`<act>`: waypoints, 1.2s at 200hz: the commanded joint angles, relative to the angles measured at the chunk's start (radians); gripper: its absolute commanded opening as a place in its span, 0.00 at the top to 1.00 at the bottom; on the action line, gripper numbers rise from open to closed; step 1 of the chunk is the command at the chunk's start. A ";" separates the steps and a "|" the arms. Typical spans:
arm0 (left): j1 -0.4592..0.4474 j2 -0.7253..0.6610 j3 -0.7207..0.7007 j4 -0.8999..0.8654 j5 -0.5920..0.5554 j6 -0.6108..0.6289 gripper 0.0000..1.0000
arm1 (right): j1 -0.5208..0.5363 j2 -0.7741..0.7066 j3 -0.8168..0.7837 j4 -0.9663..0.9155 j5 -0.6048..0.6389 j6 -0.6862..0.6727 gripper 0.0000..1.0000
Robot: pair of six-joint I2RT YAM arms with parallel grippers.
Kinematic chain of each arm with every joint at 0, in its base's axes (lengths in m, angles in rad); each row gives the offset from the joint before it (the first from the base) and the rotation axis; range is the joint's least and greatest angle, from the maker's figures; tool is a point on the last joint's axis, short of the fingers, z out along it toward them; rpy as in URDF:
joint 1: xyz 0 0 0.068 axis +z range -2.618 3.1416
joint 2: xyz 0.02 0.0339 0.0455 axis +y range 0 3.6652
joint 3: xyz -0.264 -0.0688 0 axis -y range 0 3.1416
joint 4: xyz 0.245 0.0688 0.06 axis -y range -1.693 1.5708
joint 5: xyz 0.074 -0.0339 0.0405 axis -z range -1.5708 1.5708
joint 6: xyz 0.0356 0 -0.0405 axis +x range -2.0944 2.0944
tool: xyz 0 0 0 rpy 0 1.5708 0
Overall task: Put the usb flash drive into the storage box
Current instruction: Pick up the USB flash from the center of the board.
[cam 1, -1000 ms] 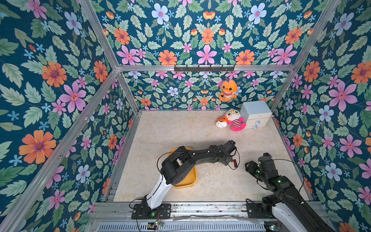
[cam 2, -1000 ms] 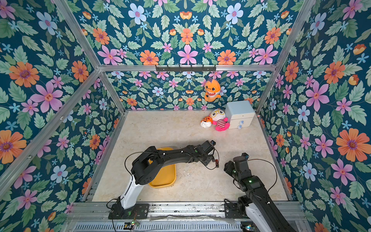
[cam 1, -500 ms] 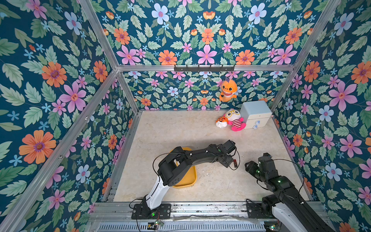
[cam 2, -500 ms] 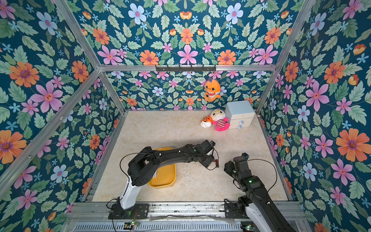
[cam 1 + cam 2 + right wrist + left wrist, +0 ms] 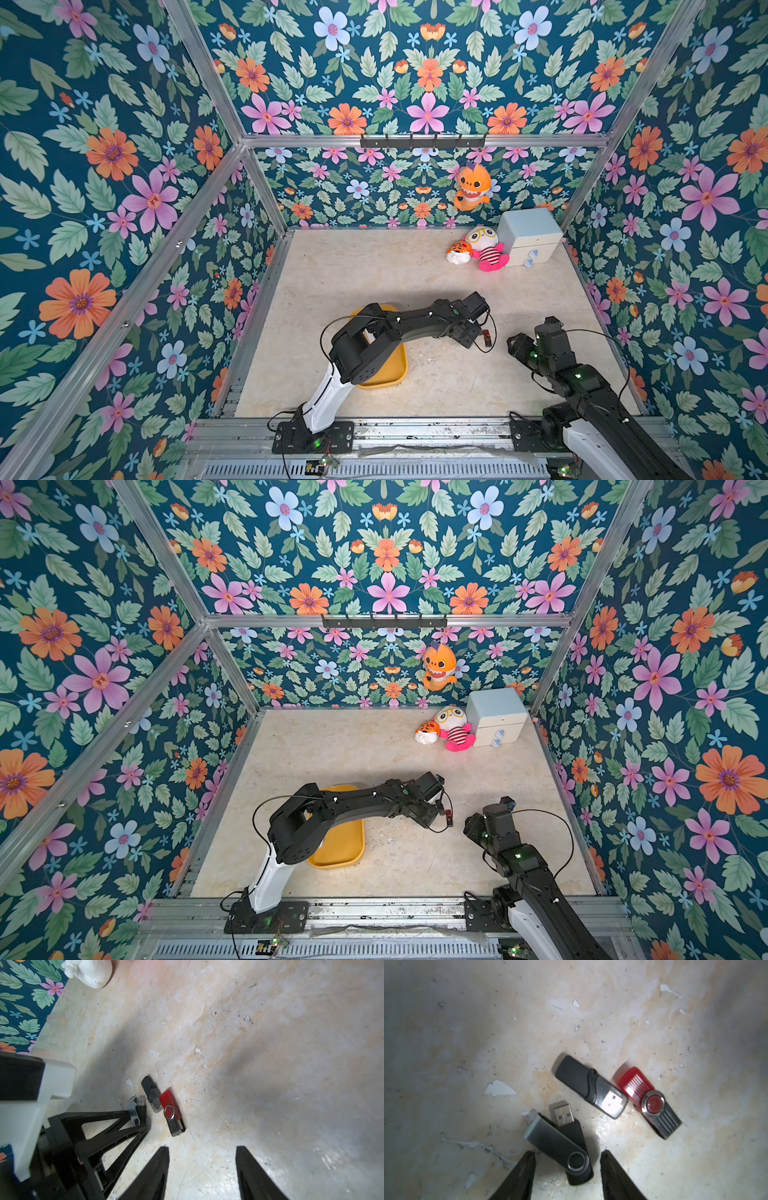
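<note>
Three usb flash drives lie close together on the table, right of the middle (image 5: 487, 337). One is black with a grey swivel clip (image 5: 556, 1140), one black with a clear cap (image 5: 581, 1078), one red with a metal swivel (image 5: 639, 1084). My left gripper (image 5: 566, 1154) is open and low, its fingers on either side of the swivel-clip drive's pivot end. The right wrist view shows that gripper (image 5: 137, 1119) straddling the same drive (image 5: 136, 1113). My right gripper (image 5: 201, 1148) is open over bare table just short of the red drive (image 5: 169, 1101). The yellow storage box (image 5: 386, 374) lies under the left arm, partly hidden.
A pale blue drawer cabinet (image 5: 530, 232) stands at the back right with two plush toys (image 5: 484, 249) beside it. An orange plush (image 5: 471, 187) hangs on the back wall. Flowered walls and metal rails enclose the table.
The left arm's elbow has shifted slightly to the left while its gripper stays over the drives. The right arm has not moved.
</note>
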 commanded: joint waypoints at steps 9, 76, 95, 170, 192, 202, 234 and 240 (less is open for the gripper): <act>0.000 0.038 0.021 -0.038 -0.003 -0.012 0.46 | 0.000 0.000 -0.001 0.011 0.002 -0.006 0.43; -0.001 0.047 0.024 -0.066 -0.037 -0.008 0.73 | 0.001 0.006 -0.001 0.015 0.000 -0.008 0.43; -0.001 0.032 0.020 -0.067 -0.039 -0.006 0.79 | 0.001 0.008 -0.002 0.016 0.000 -0.008 0.43; -0.001 -0.122 0.016 -0.054 -0.095 -0.031 0.94 | 0.000 0.014 -0.001 0.021 -0.005 -0.010 0.42; 0.003 -0.238 -0.019 -0.094 -0.193 -0.078 0.96 | 0.001 0.021 0.000 0.022 -0.006 -0.011 0.43; 0.015 -0.301 -0.051 -0.135 -0.255 -0.125 0.98 | 0.000 0.023 0.001 0.023 -0.008 -0.012 0.43; 0.103 -0.601 -0.347 -0.144 -0.289 -0.309 0.97 | 0.001 0.019 -0.001 0.026 -0.009 -0.014 0.42; 0.121 -0.658 -0.414 -0.144 -0.295 -0.341 0.97 | 0.000 0.017 -0.001 0.026 -0.010 -0.016 0.42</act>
